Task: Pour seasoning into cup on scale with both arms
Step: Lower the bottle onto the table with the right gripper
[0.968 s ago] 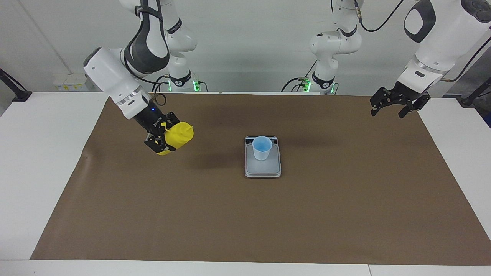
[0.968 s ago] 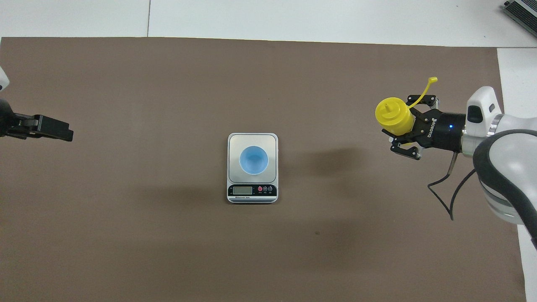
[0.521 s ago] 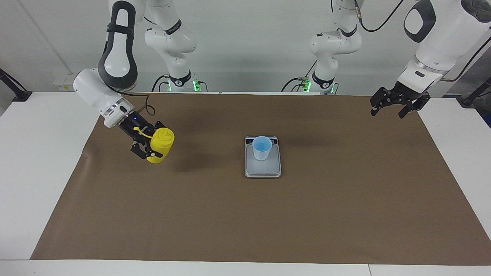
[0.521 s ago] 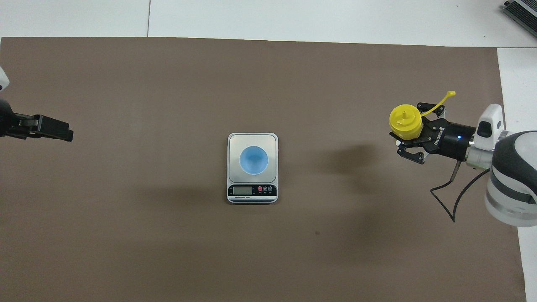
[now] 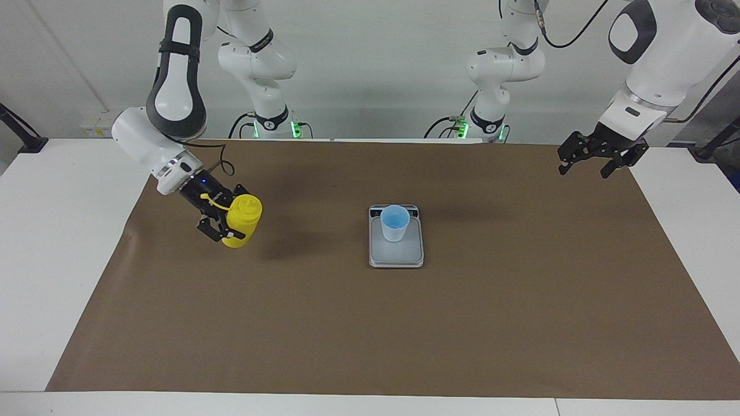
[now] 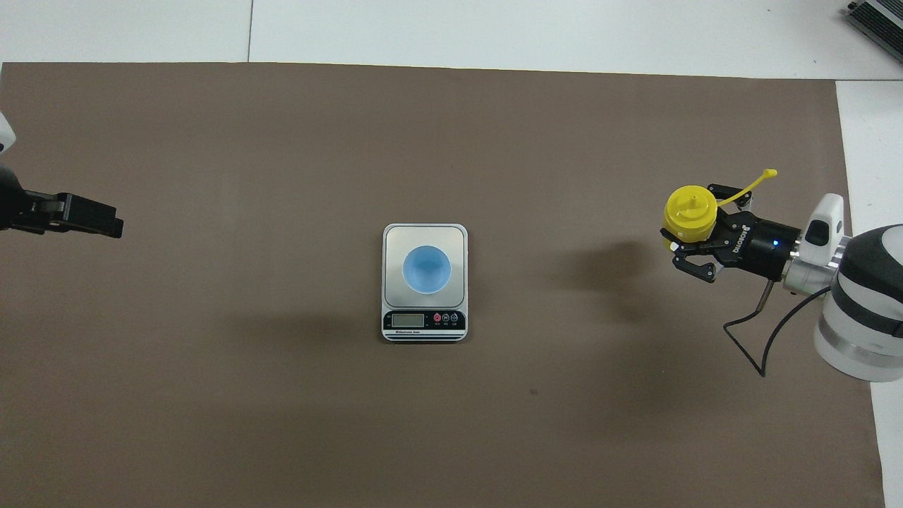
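A: Facing view, middle left of the frame: what does the right gripper (image 5: pixel 226 226) have?

B: Its fingers are closed around the body of the seasoning (image 5: pixel 241 221), a yellow bottle held upright with the nozzle up. The bottle's base is well clear of the brown mat (image 5: pixel 370 323). The loose cap strap sticks out over the gripper.

A: And the other arm?

B: The left gripper (image 5: pixel 587 163) hangs over the mat's corner at upper right, fingers spread, nothing in them. That arm waits.

A: What sits around the bottle?

B: At the frame's centre, well apart from both grippers, lies the scale (image 5: pixel 396 249), its display end toward the top. The cup (image 5: pixel 395 223) stands upright on its plate, open and light blue. Nothing lies between bottle and cup but bare mat.

A: Overhead?

B: The seasoning (image 6: pixel 689 212) is at middle right, at the tip of the right gripper (image 6: pixel 688 243); the scale (image 6: pixel 425 326) and cup (image 6: pixel 426 269) are central; the left gripper (image 6: pixel 95 218) is at the left edge.
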Robot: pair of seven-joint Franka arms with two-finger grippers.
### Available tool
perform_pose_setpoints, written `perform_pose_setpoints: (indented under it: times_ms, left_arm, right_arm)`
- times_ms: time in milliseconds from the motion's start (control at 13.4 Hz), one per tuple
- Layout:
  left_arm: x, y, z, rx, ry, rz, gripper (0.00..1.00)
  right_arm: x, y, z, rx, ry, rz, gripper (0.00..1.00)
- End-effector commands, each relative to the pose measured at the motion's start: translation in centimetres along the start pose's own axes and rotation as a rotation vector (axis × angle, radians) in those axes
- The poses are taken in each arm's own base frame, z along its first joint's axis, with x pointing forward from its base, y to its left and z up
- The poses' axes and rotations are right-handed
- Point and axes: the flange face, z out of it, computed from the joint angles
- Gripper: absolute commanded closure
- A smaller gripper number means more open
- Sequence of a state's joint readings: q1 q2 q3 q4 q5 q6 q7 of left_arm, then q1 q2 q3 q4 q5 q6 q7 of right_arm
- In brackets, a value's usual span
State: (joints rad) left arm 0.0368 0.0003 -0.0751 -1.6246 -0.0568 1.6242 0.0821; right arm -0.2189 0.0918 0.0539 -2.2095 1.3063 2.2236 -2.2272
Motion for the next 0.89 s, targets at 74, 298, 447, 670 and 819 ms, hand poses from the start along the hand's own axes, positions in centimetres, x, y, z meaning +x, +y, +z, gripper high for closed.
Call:
perform_pose_setpoints:
  times_ms: [74, 298, 447, 670, 819]
  left_arm:
    - [-0.8, -0.1, -0.1, -0.004, 0.013, -0.011, 0.00]
    - [-0.8, -0.1, -0.1, -0.004, 0.013, -0.011, 0.00]
    - [-0.8, -0.1, -0.1, -0.004, 0.013, -0.011, 0.00]
    - [-0.8, -0.1, -0.1, -0.004, 0.013, -0.011, 0.00]
    - [-0.8, -0.1, -0.1, -0.004, 0.013, -0.011, 0.00]
  right_arm:
    - [-2.7, 0.1, -0.2, -0.013, 0.085, -0.012, 1.00]
    - [-7.0, -0.1, 0.7, 0.018, 0.160, 0.001, 1.00]
    - [-8.3, -0.3, 1.5, 0.012, 0.201, 0.000, 1.00]
    - [-8.6, -0.3, 1.4, -0.005, 0.223, 0.026, 1.00]
    - [-9.6, -0.5, 1.4, -0.002, 0.237, 0.050, 1.00]
